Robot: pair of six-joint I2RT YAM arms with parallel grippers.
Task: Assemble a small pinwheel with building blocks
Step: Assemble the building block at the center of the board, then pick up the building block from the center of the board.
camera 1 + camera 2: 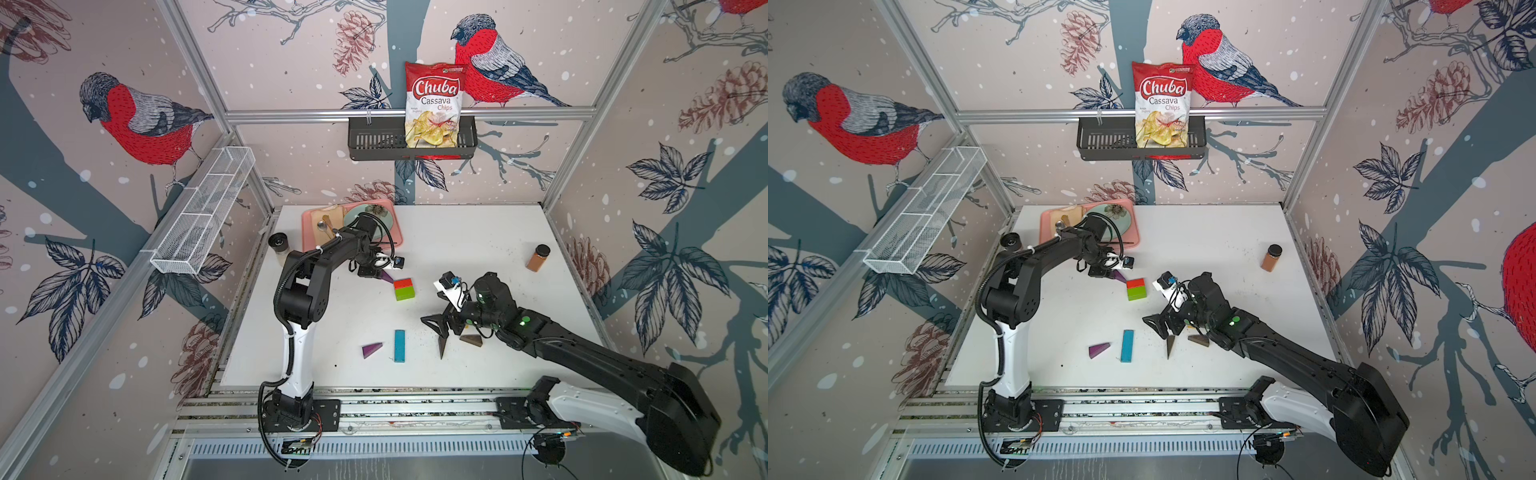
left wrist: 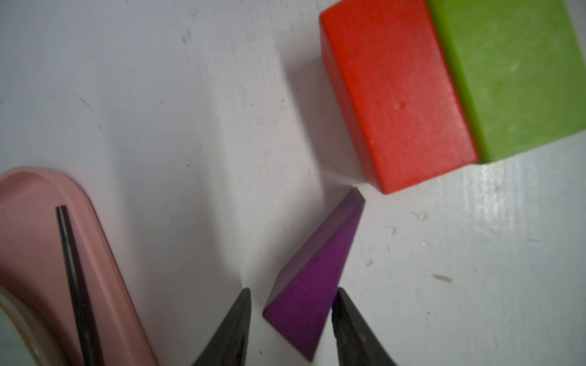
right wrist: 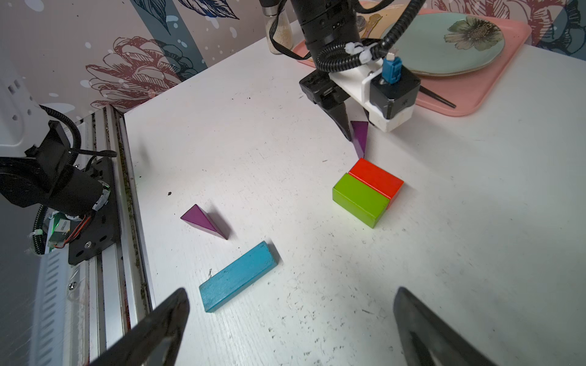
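My left gripper (image 2: 292,291) is part open around the wide end of a purple wedge (image 2: 310,285), low over the white table. The wedge's tip points at a corner of the red block (image 2: 396,95), which lies side by side with the green block (image 2: 513,79); both top views show this pair mid-table (image 1: 403,284). A second purple wedge (image 1: 371,349) and a blue bar (image 1: 400,345) lie nearer the front. My right gripper (image 3: 291,294) hangs wide open and holds nothing, to the right of the blue bar (image 3: 237,275). Two dark brown wedges (image 1: 441,345) (image 1: 471,340) lie beside and under it.
A pink tray (image 1: 309,216) with a plate (image 3: 444,47) and a black chopstick (image 2: 73,285) sits at the back left, close behind my left gripper. A shaker (image 1: 277,243) stands by the left edge and a brown spice jar (image 1: 539,257) at the right.
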